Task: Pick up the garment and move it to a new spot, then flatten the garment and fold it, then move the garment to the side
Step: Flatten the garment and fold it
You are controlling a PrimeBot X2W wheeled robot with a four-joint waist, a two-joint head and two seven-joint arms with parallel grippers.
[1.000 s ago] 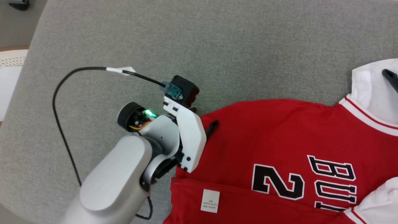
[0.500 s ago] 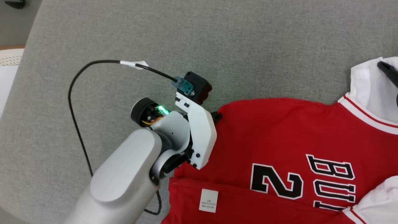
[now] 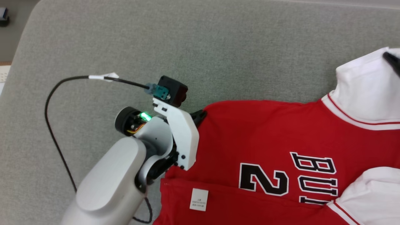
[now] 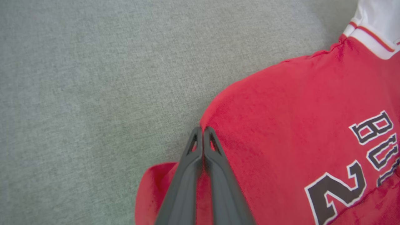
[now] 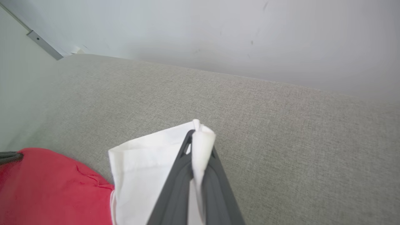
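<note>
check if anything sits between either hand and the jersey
Nothing visible does. The left hand is shut on a red corner of the jersey, and the right hand is shut on the edge of its white sleeve.

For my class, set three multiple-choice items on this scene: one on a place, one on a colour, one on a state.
1. Which part of the garment does the right gripper grip?
A) white sleeve
B) black number
C) label

2. What colour is the garment's body?
A) blue
B) red
C) green

3. How does the left gripper stand?
A) wide open
B) shut on the garment's red edge
C) shut in the air, off the cloth

Key:
1 A, white sleeve cloth sits pinched between its fingers in the right wrist view.
2 B, the head view shows a red body.
3 B, its fingers meet on the red edge in the left wrist view.
</note>
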